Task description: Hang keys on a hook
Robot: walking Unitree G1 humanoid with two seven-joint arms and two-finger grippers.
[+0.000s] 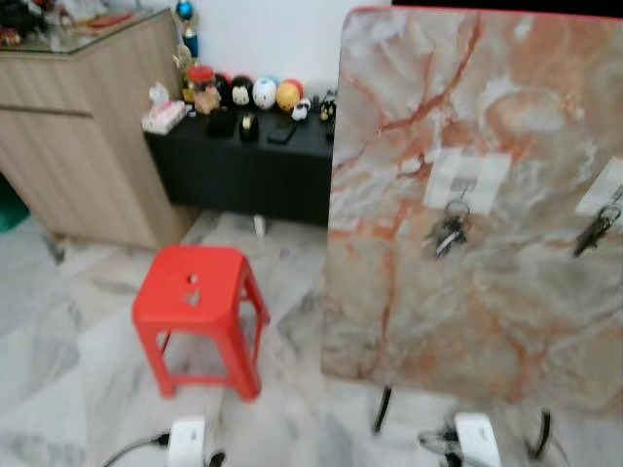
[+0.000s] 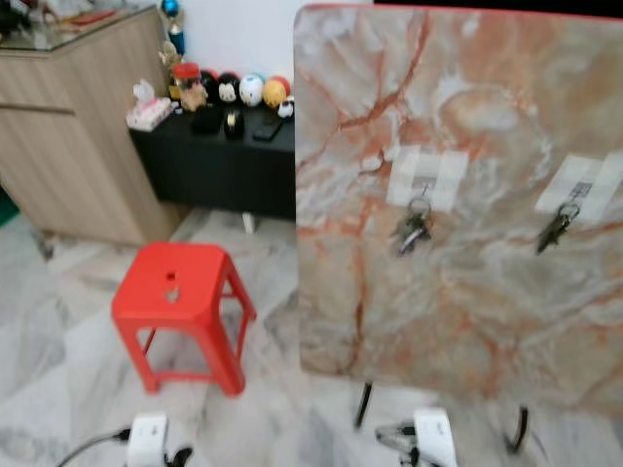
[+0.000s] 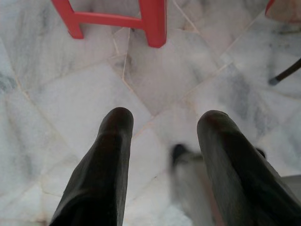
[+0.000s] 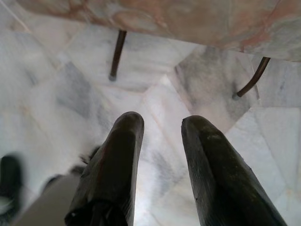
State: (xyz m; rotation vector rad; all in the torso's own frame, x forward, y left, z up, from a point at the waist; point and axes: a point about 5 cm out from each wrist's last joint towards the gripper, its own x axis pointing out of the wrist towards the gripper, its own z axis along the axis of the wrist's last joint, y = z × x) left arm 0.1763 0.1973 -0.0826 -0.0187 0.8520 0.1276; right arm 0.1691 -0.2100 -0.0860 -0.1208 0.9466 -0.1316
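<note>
A tall marble-patterned board [image 1: 487, 292] stands upright on thin dark legs [image 4: 117, 54]. Two white hook patches are stuck on its face. One bunch of keys [image 1: 448, 232] hangs from the left patch [image 1: 469, 180], and a second bunch [image 1: 594, 232] hangs from the right patch near the picture's edge. My left gripper [image 3: 165, 120] hangs low over the marble floor, open and holding nothing. Below the board's lower edge my right gripper [image 4: 163, 122] is also open, with nothing between its fingers.
A red plastic stool [image 1: 200, 292] stands on the floor left of the board. Behind it is a low black bench [image 1: 243, 170] with small toys, and a wooden cabinet [image 1: 78, 146] is at the far left. The floor is pale marble tile.
</note>
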